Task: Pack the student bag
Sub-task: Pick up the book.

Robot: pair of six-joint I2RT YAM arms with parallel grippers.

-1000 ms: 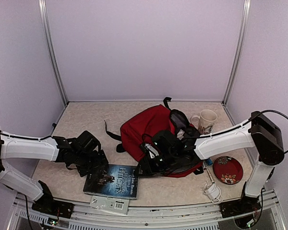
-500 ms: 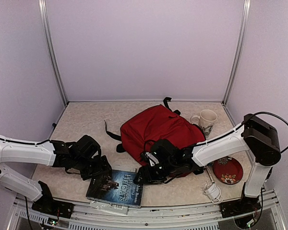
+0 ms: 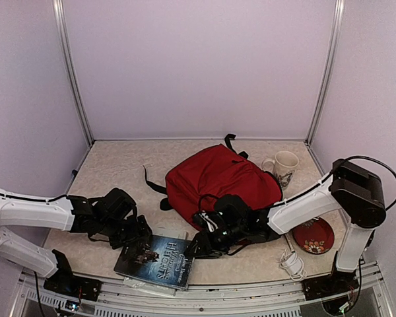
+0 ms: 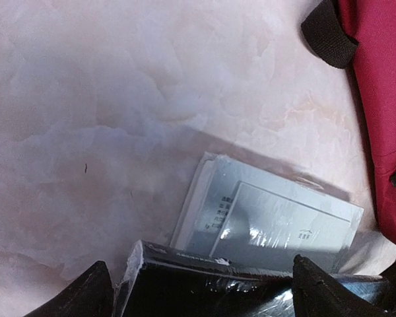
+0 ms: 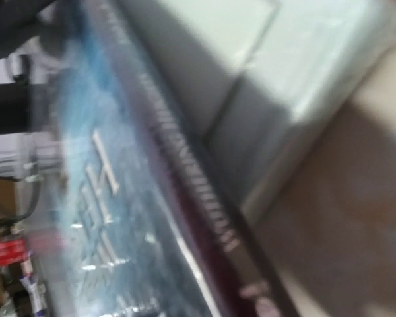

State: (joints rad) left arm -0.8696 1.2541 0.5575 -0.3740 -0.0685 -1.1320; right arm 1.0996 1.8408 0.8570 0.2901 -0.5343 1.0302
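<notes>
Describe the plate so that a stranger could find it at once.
Start at the big dark-red backpack in the middle of the table. The plate lies right of it, towards the front edge. It is flat, round and red with a pale pattern; the mug is cream, the cable white.

Student bag point(image 3: 214, 175): matt dark-red cloth, woven black straps. Book point(image 3: 157, 259), 7 o'clock of bag: glossy film-wrapped cover. Pale book under it: shiny clear plastic wrap. Table point(image 3: 112, 165): matt, mottled.

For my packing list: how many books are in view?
2: one book is at the near edge, partly over a pale, film-wrapped one. The student bag may hide more.
</notes>
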